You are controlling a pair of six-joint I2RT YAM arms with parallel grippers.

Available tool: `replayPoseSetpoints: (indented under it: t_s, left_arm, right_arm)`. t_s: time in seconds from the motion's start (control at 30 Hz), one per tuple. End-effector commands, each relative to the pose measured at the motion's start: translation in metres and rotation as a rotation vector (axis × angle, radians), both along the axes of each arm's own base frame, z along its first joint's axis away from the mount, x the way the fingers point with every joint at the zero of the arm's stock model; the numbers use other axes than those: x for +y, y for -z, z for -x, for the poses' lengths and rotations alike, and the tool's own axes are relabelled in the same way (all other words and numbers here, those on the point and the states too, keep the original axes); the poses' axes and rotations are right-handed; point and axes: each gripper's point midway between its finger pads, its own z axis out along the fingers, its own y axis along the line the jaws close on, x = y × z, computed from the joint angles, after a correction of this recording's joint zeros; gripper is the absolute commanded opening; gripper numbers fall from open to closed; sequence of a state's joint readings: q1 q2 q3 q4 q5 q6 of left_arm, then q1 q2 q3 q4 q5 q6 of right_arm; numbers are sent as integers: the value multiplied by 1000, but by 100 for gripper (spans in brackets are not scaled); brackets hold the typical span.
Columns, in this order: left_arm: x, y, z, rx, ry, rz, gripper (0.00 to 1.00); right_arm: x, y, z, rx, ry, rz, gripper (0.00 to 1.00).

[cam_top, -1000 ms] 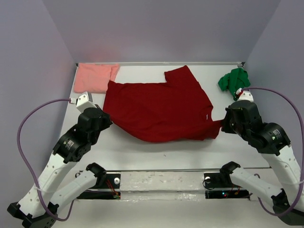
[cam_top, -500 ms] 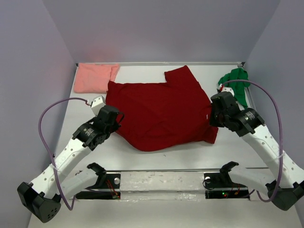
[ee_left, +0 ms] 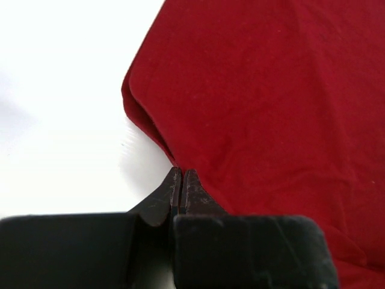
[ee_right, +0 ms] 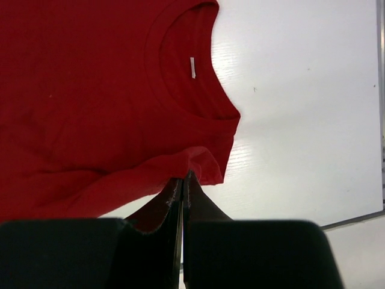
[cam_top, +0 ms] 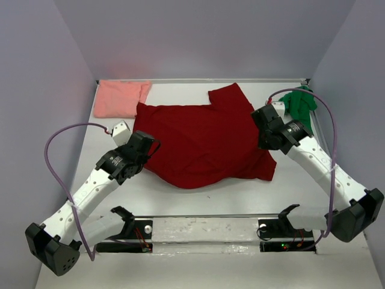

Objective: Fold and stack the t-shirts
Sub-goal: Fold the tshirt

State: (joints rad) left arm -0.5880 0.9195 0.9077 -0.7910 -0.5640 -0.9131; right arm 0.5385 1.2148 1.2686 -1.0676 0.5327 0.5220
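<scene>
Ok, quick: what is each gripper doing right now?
Left gripper: closed, pinching the side edge of the dark red t-shirt.
Right gripper: closed, pinching a fold of the dark red t-shirt near its collar.

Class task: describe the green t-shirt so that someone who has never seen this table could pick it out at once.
Look at the white table, then its far right corner by the wall. There lies the green t-shirt. Unlike the dark red t-shirt spread out in the middle and the pink t-shirt folded in the far left corner, it is bunched into a small heap.
</scene>
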Motion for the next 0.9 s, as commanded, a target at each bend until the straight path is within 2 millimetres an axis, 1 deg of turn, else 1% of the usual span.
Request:
replayPoseSetpoints:
  t_s: [0.0, 0.1, 0.17, 0.2, 0.33, 0.37, 0.43, 0.47, 0.53, 0.8, 0.87]
  left_arm:
    - [15, -4, -5, -20, -106, -39, 0]
    - [19, 4, -11, 7, -125, -49, 0]
    - [20, 10, -17, 29, -120, -57, 0]
    - [21, 13, -18, 34, -126, -60, 0]
    - [33, 16, -23, 42, -171, -82, 0]
    - [38, 17, -24, 39, -184, -83, 0]
    - [42, 18, -25, 37, -194, -89, 0]
    - [47, 21, -24, 51, -203, -93, 0]
    - [51, 24, -24, 66, -215, -96, 0]
    - [61, 33, -25, 98, -238, -112, 0]
    - [63, 32, -27, 97, -237, -117, 0]
  right_arm:
    - [3, -10, -22, -59, 44, 29, 0]
    - [6, -9, -32, -74, 42, 21, 0]
    - [3, -3, -38, -50, 42, 39, 0]
    - [3, -4, -38, -55, 44, 39, 0]
    - [-12, -2, -46, -45, 78, 58, 0]
    - [-11, -2, -47, -46, 75, 57, 0]
    - [-19, -3, -51, -47, 93, 61, 0]
    - [-19, -4, -53, -47, 88, 63, 0]
    - [-25, -2, -56, -42, 104, 60, 0]
    - [-24, 13, -67, 3, 99, 50, 0]
    - [-23, 14, -69, 5, 95, 49, 0]
